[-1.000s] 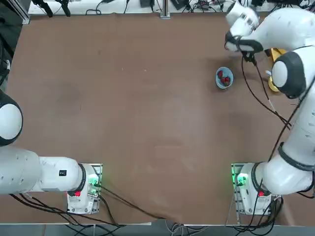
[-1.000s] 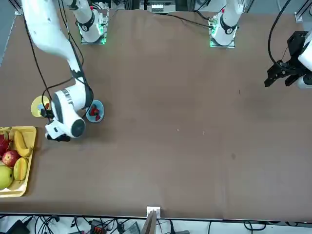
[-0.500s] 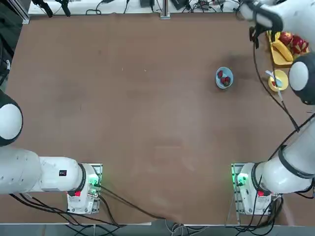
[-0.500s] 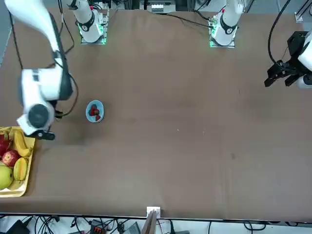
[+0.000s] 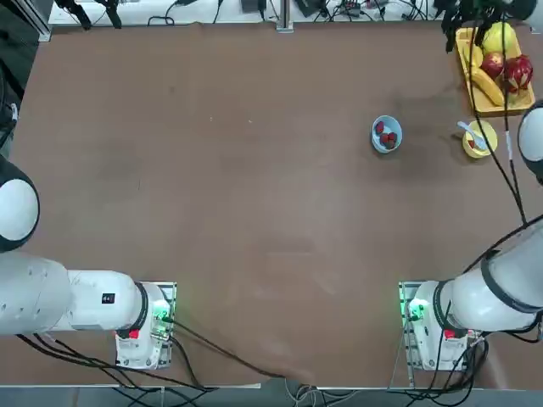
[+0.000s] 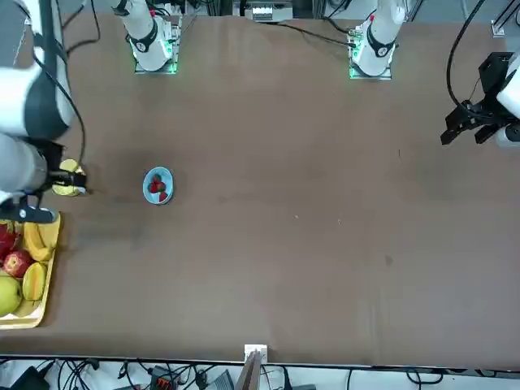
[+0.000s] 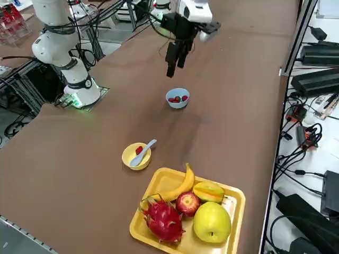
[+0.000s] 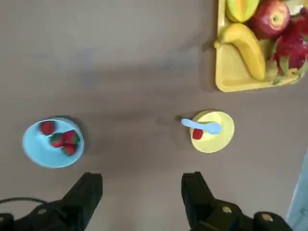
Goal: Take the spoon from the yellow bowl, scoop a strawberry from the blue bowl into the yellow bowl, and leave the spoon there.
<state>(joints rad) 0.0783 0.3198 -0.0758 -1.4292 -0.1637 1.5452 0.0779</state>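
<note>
Yellow bowl (image 7: 127,156), at far right, holds the spoon (image 7: 141,154) and one strawberry (image 7: 139,150) as your right gripper (image 8: 142,192), released and empty, withdraws beyond it, having uncovered the bowl within the past second. More berries (image 7: 177,99) sit in the blue bowl (image 7: 177,105) to its left; your task looks complete, leaving only the retreat.

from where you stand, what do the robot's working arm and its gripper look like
The right arm has smooth, rounded white segments with dark grey bands at the joints and loose black cables along it; green light shows at its base. The right gripper is matte black, with two blocky fingers and round metal screw heads.
</note>
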